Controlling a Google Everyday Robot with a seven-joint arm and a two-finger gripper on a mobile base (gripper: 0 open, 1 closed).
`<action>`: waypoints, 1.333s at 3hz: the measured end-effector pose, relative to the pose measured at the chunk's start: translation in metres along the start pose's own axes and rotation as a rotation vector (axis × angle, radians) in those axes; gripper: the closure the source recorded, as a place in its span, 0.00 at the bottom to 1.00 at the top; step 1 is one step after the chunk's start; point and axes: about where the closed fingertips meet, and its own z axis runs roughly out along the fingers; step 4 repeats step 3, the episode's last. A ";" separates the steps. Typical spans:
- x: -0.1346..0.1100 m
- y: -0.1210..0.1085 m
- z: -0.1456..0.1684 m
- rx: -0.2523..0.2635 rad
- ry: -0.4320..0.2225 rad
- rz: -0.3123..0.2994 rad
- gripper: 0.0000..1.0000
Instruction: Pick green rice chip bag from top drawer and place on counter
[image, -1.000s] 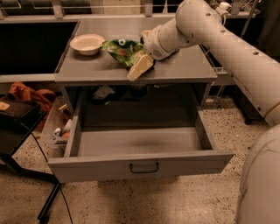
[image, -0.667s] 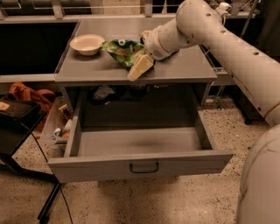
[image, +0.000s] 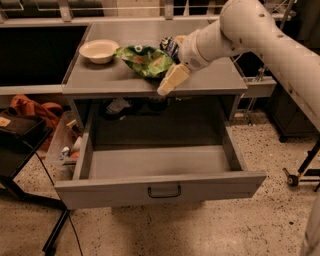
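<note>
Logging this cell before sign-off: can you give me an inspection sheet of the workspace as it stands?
Surface: flat grey counter of the cabinet, with raised side rims.
Job's things: wrinkly bright green rice chip bag lies on the counter; wide grey top drawer is pulled open, a crumpled silvery item and dark things seen at the back.
Clutter: white round bowl at back left; dark blue foil snack bag behind the green one.
Grippers: cream two-finger gripper over the counter's front edge, beside the green bag; contact cannot be told.
Cables: thin black cable on the speckled floor, lower left.
Surroundings: orange cloth and black case left of the cabinet.
</note>
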 end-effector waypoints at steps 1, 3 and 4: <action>0.010 -0.001 -0.045 0.024 0.050 0.018 0.00; 0.021 0.000 -0.084 0.045 0.094 0.045 0.00; 0.021 0.000 -0.084 0.045 0.094 0.045 0.00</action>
